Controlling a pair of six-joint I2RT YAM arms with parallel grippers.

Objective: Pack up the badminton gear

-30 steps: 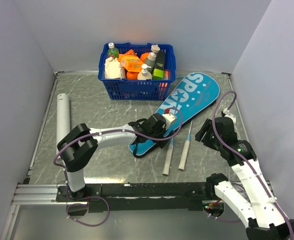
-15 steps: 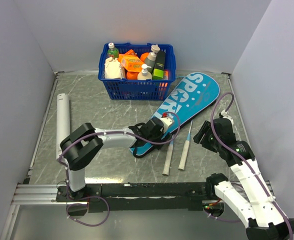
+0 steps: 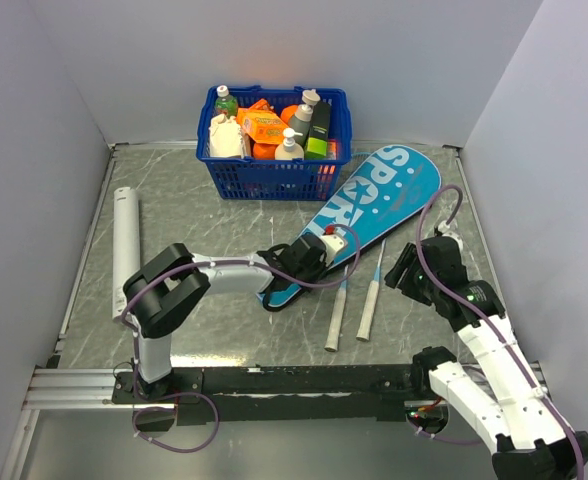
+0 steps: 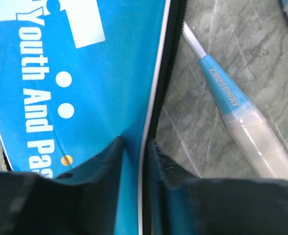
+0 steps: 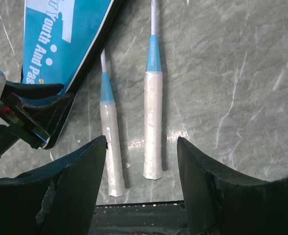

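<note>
The teal "SPORT" case (image 3: 379, 195) lies slanted across the table's middle. My left gripper (image 3: 314, 262) is at its narrow end, and the left wrist view shows my left gripper (image 4: 136, 144) shut on the zipped edge of the case (image 4: 85, 73). Two rackets lie just right of it, white handles (image 3: 335, 325) (image 3: 369, 310) toward me, their shafts running under the case edge. My right gripper (image 3: 414, 268) hangs open above the handles (image 5: 109, 156) (image 5: 153, 122), touching neither. The long white tube (image 3: 126, 245) lies at the far left.
A blue plastic basket (image 3: 274, 175) of bottles and orange packs stands at the back, close to the case's wide end. Grey walls close in three sides. A black rail (image 3: 294, 380) runs along the near edge.
My left gripper has closed from wide open onto the case's edge and settled lower at its narrow end. The right gripper has drifted slightly.
</note>
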